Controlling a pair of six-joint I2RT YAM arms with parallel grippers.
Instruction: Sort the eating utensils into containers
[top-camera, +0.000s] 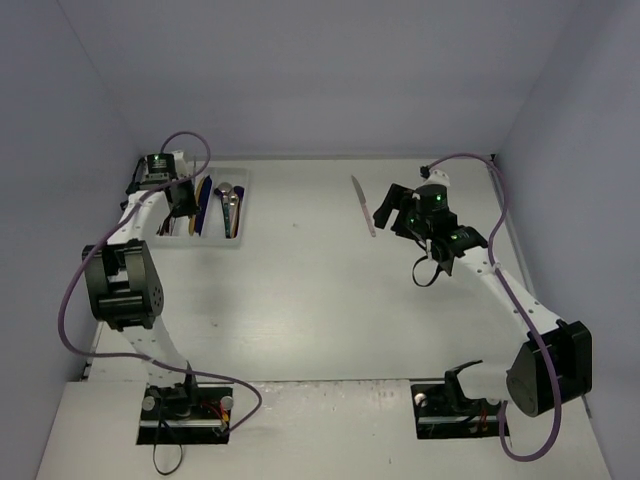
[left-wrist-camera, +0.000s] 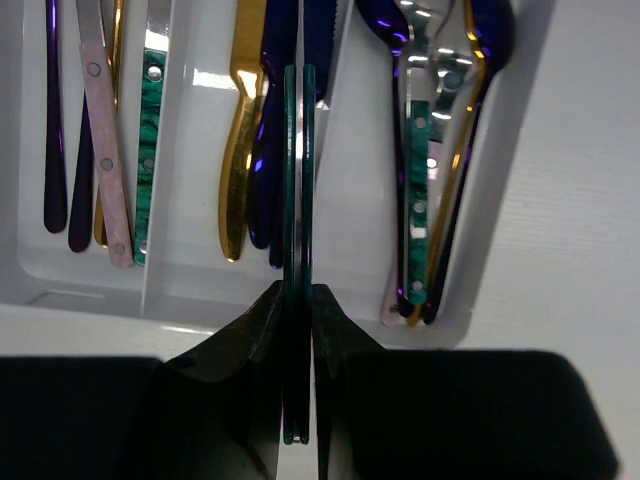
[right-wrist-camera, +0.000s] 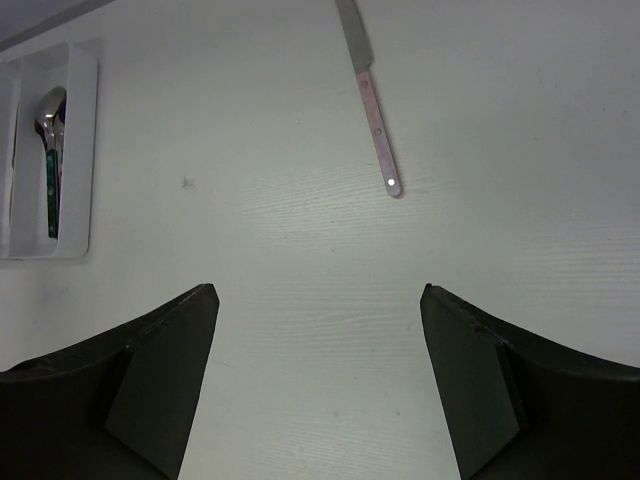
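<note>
The left claw (left-wrist-camera: 298, 300) is clamped shut on a teal-handled utensil (left-wrist-camera: 297, 180). It is seen edge-on, so it is probably a knife. Just past its fingertips lies the white tray (left-wrist-camera: 90, 285). The middle compartment (left-wrist-camera: 200, 200) is dead ahead, and there are filled compartments on either side of it. The right claw (right-wrist-camera: 318, 295) gapes wide and holds nothing. Ahead of it and slightly right, a pink-handled knife (right-wrist-camera: 375, 125) lies on the table (right-wrist-camera: 250, 240), with the tray far off to the left. The sorting looks nearly done. Only the held piece and this knife are left.
</note>
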